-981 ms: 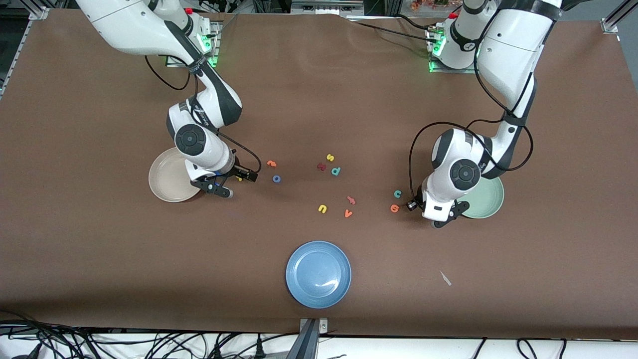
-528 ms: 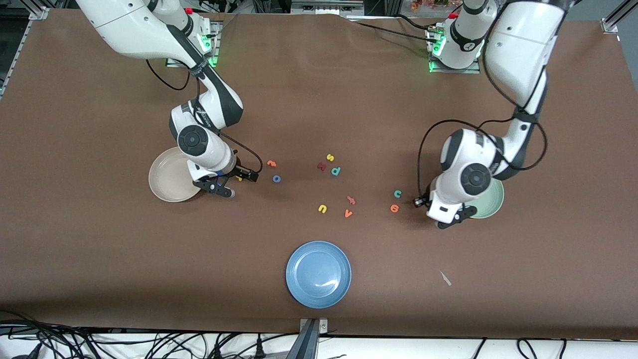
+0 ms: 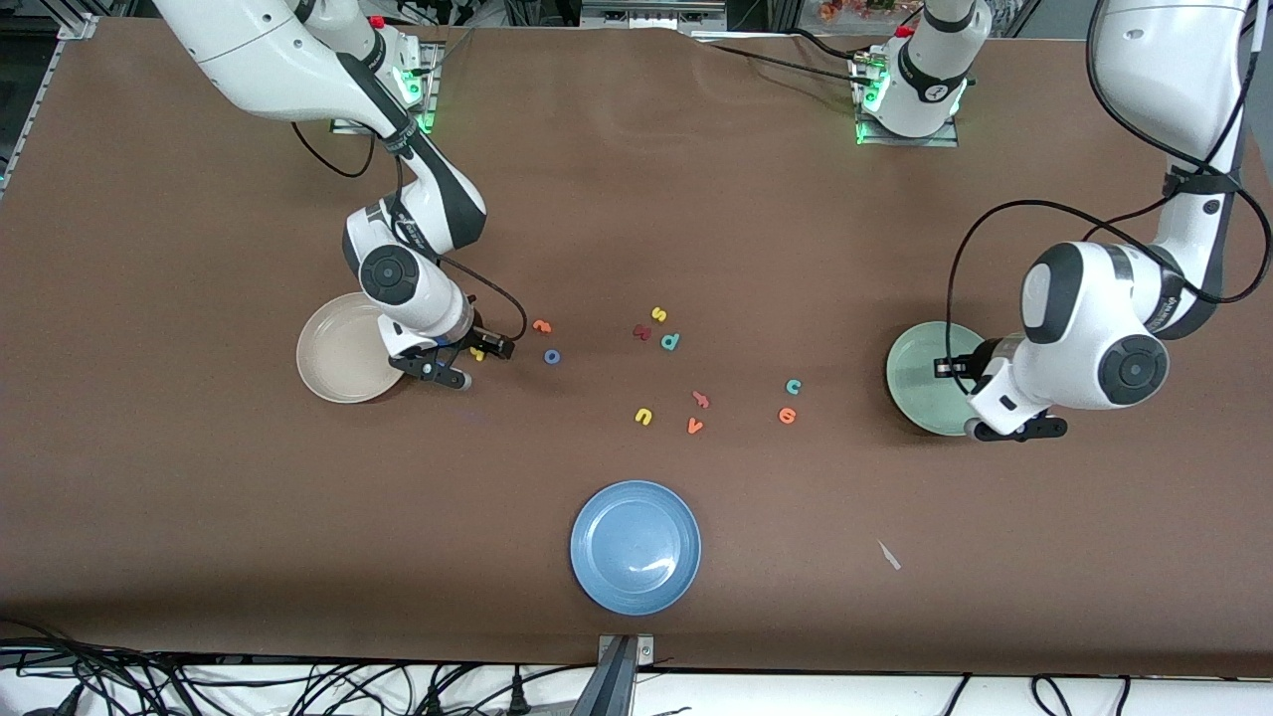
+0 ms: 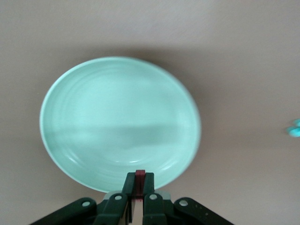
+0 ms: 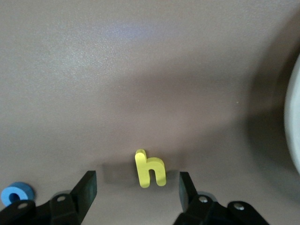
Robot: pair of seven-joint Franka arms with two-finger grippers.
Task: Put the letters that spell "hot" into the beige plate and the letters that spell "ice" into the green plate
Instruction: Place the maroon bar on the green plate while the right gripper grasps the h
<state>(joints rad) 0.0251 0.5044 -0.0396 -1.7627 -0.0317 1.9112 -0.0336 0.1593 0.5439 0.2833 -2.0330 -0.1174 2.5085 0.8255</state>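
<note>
My left gripper (image 3: 995, 430) hangs over the rim of the green plate (image 3: 920, 383), shut on the dark red "i" (image 4: 140, 180). In the left wrist view the green plate (image 4: 117, 122) fills the middle under my left gripper (image 4: 139, 187). My right gripper (image 3: 459, 366) is down at the table beside the beige plate (image 3: 333, 353). It is open, and the yellow "h" (image 5: 150, 169) lies flat between its fingers, untouched. The blue "o" (image 3: 552, 356) and orange "t" (image 3: 541, 325) lie close by. The teal "c" (image 3: 794, 386) and orange "e" (image 3: 787, 416) lie near the green plate.
A blue plate (image 3: 636, 546) sits nearest the front camera. Mid-table lie a yellow "s" (image 3: 658, 314), teal "p" (image 3: 670, 341), a chunky dark red letter (image 3: 642, 332), a yellow "u" (image 3: 643, 416), an orange "v" (image 3: 695, 426) and a salmon letter (image 3: 700, 400). A white scrap (image 3: 888, 555) lies apart.
The left arm swung away from the "c" and "e" toward its own end of the table, uncovering the green plate. The right gripper's fingers have narrowed around the "h".
</note>
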